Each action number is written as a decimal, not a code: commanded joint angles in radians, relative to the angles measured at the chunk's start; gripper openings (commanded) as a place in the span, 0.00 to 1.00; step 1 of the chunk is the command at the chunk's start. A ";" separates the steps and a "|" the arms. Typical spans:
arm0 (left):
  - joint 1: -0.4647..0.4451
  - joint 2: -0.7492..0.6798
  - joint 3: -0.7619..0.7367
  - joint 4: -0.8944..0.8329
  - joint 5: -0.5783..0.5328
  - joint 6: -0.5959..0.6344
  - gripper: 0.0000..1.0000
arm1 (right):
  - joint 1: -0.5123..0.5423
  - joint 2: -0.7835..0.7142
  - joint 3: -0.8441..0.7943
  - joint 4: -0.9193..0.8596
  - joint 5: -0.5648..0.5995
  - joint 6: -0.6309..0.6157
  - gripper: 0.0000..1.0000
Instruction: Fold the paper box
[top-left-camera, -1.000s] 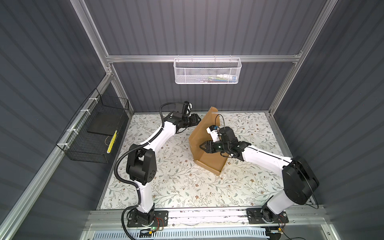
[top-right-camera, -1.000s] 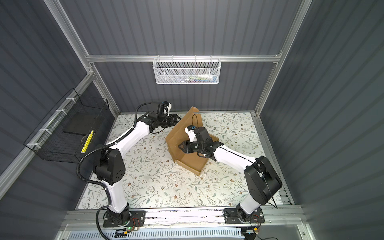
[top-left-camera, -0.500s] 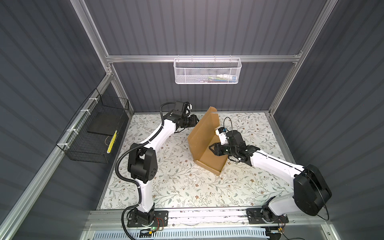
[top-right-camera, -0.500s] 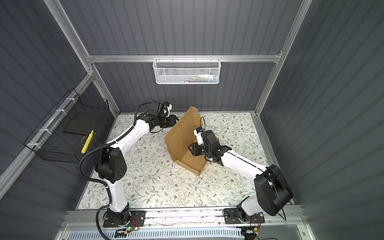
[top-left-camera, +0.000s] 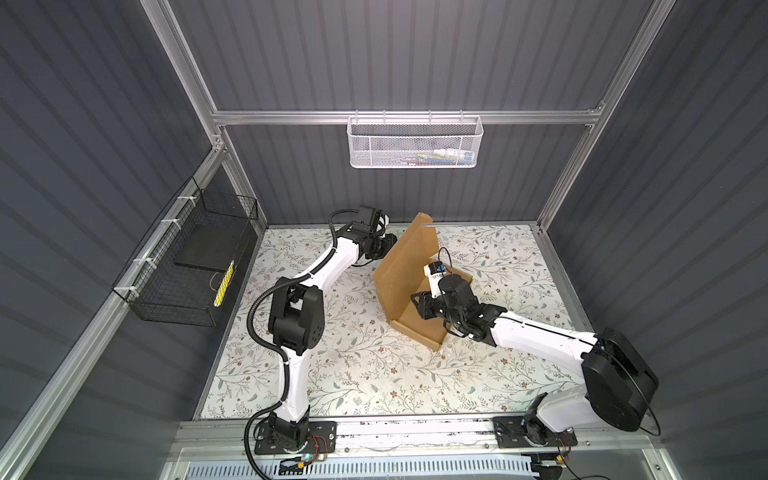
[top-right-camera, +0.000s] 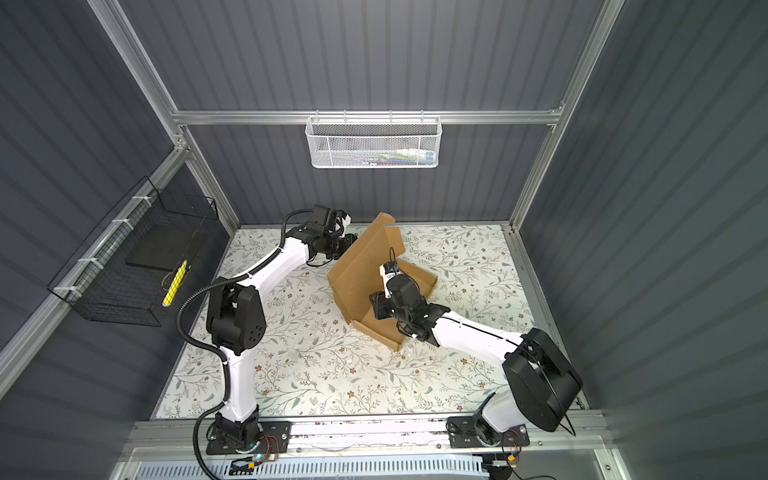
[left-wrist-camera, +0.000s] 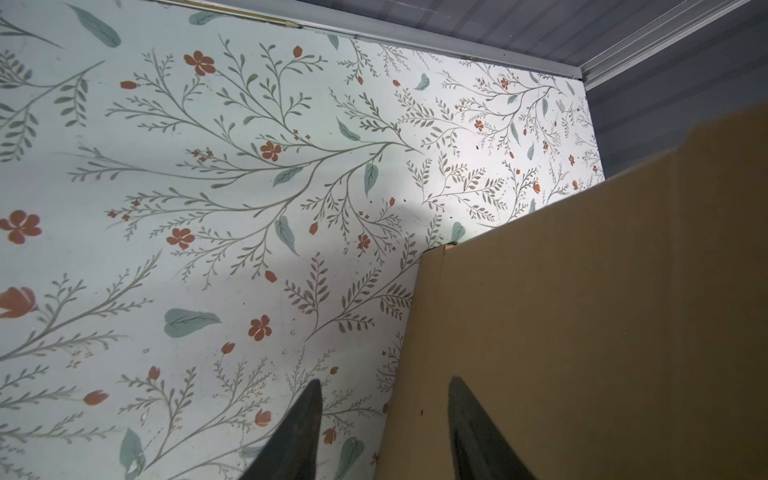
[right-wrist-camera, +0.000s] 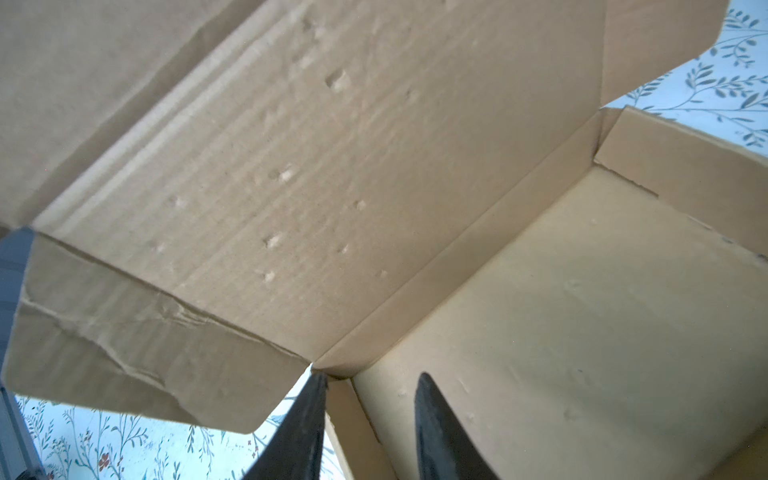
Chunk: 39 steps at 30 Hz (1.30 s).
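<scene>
Toward the back of the table, the box is sitting with its lid standing almost upright. Behind the lid, the left gripper is hovering just beside the outer face, jaws apart. In its wrist view the lid's edge is showing between the fingers, but I cannot tell whether they touch it. The right gripper is hovering above the open box on the lid's inner side, jaws apart.
</scene>
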<state>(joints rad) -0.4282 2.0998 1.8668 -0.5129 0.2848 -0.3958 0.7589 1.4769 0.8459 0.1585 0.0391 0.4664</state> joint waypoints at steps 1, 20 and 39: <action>0.006 0.038 0.061 0.012 0.076 -0.003 0.50 | 0.028 0.047 0.030 0.060 0.043 0.021 0.38; -0.023 0.158 0.209 -0.003 0.191 -0.017 0.49 | 0.097 0.225 0.152 0.171 0.047 0.035 0.38; -0.082 0.207 0.330 -0.066 0.227 0.007 0.49 | 0.114 0.327 0.273 0.211 0.059 -0.008 0.38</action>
<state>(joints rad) -0.5018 2.2826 2.1590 -0.5396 0.4847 -0.4061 0.8654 1.7840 1.0878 0.3466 0.0799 0.4820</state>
